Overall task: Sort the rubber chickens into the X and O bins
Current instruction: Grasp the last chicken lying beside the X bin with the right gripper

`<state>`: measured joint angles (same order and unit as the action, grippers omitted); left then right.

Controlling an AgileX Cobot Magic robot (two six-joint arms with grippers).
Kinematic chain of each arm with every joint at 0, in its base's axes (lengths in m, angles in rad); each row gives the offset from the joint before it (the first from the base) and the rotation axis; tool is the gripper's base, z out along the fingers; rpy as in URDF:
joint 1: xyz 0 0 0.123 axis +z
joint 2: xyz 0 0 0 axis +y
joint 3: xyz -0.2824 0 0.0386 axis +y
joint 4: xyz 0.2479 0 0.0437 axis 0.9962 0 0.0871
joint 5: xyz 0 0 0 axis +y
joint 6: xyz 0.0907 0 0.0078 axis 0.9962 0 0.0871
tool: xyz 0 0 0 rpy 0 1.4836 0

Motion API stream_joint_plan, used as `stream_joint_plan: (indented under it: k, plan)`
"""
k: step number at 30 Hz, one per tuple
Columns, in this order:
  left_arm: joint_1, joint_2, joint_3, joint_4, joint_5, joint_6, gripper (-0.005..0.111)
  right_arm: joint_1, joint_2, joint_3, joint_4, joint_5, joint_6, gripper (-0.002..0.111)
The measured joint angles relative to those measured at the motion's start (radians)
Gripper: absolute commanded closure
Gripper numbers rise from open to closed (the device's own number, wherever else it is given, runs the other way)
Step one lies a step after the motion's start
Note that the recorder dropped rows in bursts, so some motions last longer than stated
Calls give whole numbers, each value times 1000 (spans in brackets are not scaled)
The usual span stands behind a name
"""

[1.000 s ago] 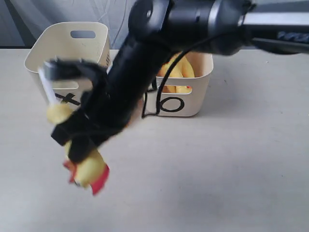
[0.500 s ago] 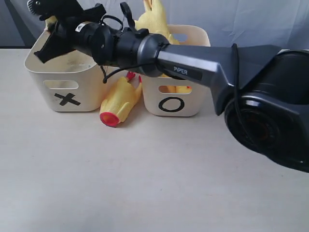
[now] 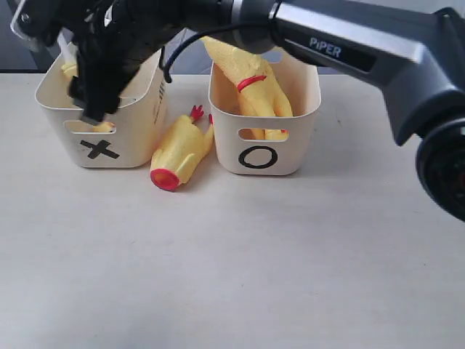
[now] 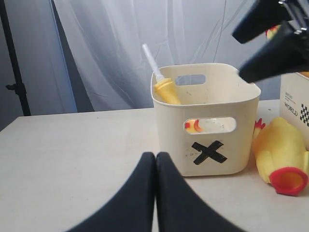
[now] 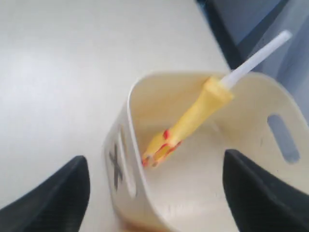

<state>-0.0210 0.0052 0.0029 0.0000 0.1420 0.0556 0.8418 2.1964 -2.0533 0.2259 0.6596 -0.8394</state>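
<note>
Tube-necked chicken (image 5: 188, 121) is lying slanted inside the X bin (image 5: 126, 116), free of any grip. The right gripper (image 5: 154, 157) is hovering above it, jaws wide apart and empty. Second chicken (image 3: 254, 94) is sitting in the O bin (image 3: 298, 156). Third chicken (image 3: 178, 149) is lying on the table (image 3: 254, 276) between the bins. Judged the next pick, needing a grasp in that tight gap. Left gripper (image 4: 155, 159) is idling, fingers together.

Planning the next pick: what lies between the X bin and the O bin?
One chicken lies on the table between X bin and O bin, seen in the exterior view.
</note>
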Motion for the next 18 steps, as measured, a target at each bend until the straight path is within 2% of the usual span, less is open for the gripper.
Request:
stream_joint_plan:
  k: [1,3,5,13,18]
  plan:
    - [0,0,0,0,0,0,107,0,-17,-1,-102,178,2,42]
    - [0,0,0,0,0,0,107,0,-14,-1,-226,358,16,42]
    - [0,0,0,0,0,0,107,0,14,-1,-300,418,32,42]
    - [0,0,0,0,0,0,107,0,179,-1,-354,230,270,42]
    - [0,0,0,0,0,0,107,0,228,-1,-356,209,347,42]
